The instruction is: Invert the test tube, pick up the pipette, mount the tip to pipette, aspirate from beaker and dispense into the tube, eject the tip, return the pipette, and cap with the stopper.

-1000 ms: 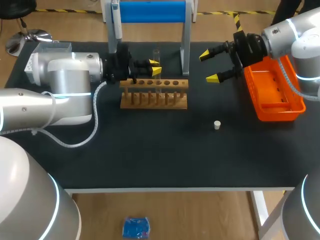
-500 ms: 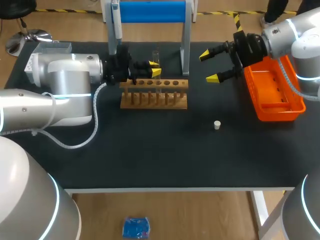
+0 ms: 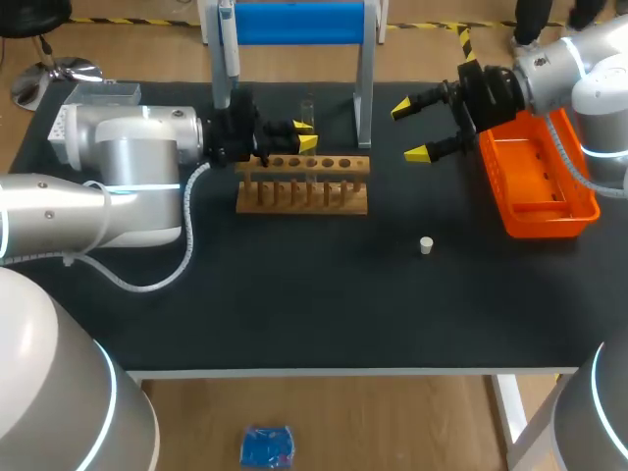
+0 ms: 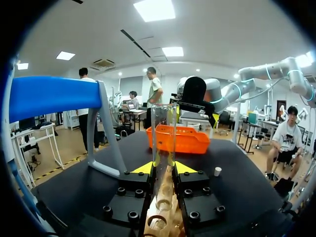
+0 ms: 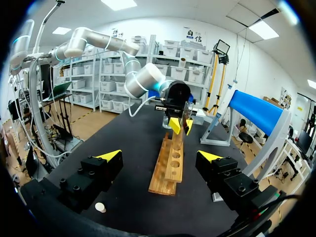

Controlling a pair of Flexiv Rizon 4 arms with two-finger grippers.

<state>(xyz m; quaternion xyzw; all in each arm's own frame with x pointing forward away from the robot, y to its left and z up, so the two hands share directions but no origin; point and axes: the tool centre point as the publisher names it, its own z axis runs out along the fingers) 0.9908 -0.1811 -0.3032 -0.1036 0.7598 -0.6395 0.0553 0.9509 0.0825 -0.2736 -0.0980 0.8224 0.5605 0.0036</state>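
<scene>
The glass tube [image 4: 164, 129] is held upright by the left gripper [image 3: 305, 134], pinched betw. its yellow tips, over the wood rack [image 3: 304, 191]. The right gripper [image 3: 410, 130] is spread wide w/ nothing in it, near the orange tray [image 3: 540, 211]. A small white stopper [image 3: 426, 245] is seen on the table, nearer & right of the rack.

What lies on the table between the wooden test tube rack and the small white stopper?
Nothing. In the head view, the stretch of black table between the wooden rack and the white stopper is bare.
</scene>
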